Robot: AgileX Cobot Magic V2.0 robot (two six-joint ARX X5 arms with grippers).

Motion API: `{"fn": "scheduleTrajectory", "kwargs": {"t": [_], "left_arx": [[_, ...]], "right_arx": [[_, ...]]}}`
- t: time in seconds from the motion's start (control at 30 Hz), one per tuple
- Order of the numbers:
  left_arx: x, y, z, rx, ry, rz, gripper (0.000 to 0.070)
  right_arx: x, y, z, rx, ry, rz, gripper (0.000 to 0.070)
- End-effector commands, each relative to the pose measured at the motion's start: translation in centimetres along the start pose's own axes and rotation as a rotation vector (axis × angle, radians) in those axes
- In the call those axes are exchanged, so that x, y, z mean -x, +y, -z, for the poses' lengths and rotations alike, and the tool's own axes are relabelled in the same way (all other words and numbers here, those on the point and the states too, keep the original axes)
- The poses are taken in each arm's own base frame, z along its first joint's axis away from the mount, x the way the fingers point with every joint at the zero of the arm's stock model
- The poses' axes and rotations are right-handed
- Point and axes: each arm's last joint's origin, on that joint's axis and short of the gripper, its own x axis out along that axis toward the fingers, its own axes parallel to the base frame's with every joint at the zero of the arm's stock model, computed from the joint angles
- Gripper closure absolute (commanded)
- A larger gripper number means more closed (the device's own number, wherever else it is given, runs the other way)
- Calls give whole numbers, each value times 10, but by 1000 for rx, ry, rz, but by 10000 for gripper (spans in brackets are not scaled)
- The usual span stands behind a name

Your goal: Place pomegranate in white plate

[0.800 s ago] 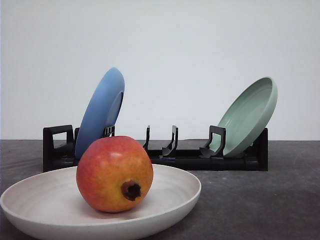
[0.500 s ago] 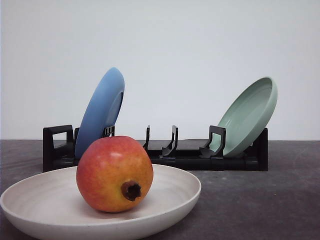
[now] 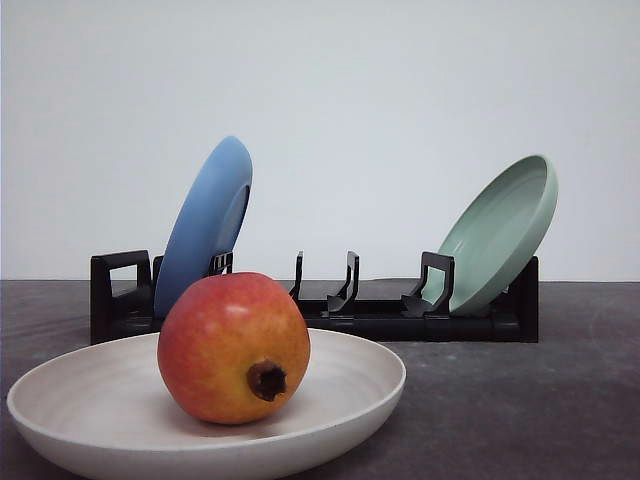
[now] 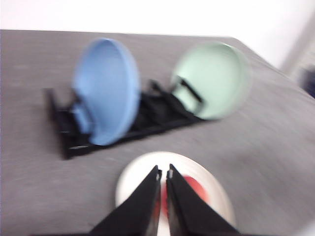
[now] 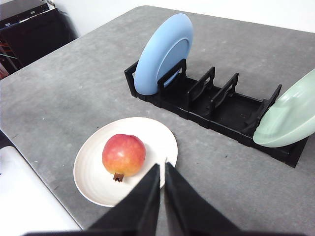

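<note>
- Pomegranate (image 3: 233, 348) resting inside the white plate (image 3: 350, 375), roughly central, dark calyx nub facing the front camera and slightly down.
- Nothing gripping the fruit; free of both claws in every view.
- Judged: placement done, goal state met; at most arm withdrawal left.
- White plate flat on the grey worktop (image 3: 520, 400), on the near side, ahead of the black dish rack (image 3: 330, 310).
- Rack set across the middle of the worktop; blue plate (image 3: 205, 225) leaning in its left end, pale green plate (image 3: 500, 230) leaning at its right end, middle slots bare.
- Left claw (image 4: 163, 172) pressed together, tips nearly touching, pinching nothing; raised above the white plate (image 4: 206, 177), red of the pomegranate (image 4: 194, 189) showing past the fingers. View smeared, so fine detail not readable.
- Right claw (image 5: 162, 168) likewise drawn together with only a thin slit between the tips, carrying nothing; poised high over the worktop, tips lined up over the plate's (image 5: 93, 172) rim on the side toward the rack (image 5: 216, 105), pomegranate (image 5: 123, 155) just beside and apart from them.
- Both wrists angled downward, looking across the plate toward the rack.
- Risk judged low: fruit seated well inside the shallow dish, away from the rim.
</note>
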Motion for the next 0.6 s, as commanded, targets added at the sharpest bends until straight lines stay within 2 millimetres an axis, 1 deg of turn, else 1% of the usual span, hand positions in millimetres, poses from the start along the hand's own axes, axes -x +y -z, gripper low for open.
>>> {"fn": "scheduleTrajectory", "kwargs": {"t": [0.0, 0.13, 0.23, 0.3, 0.4, 0.57], "left_arx": [[-10, 4, 6, -25, -24, -110, 700], [-33, 25, 30, -110, -62, -327, 700], [-51, 43, 53, -182, -68, -430, 700], [-60, 56, 67, -201, -81, -463, 700], [-67, 72, 85, -209, -128, -495, 700], [-73, 89, 107, -184, -207, -509, 700]], "right_arx": [[1, 1, -3, -5, -14, -13, 691], [1, 1, -3, -5, -14, -13, 691], [1, 1, -3, -5, -14, -13, 691], [1, 1, -3, -5, -13, -13, 691], [1, 1, -3, -5, -13, -13, 691], [1, 1, -3, -5, -14, -13, 691]]}}
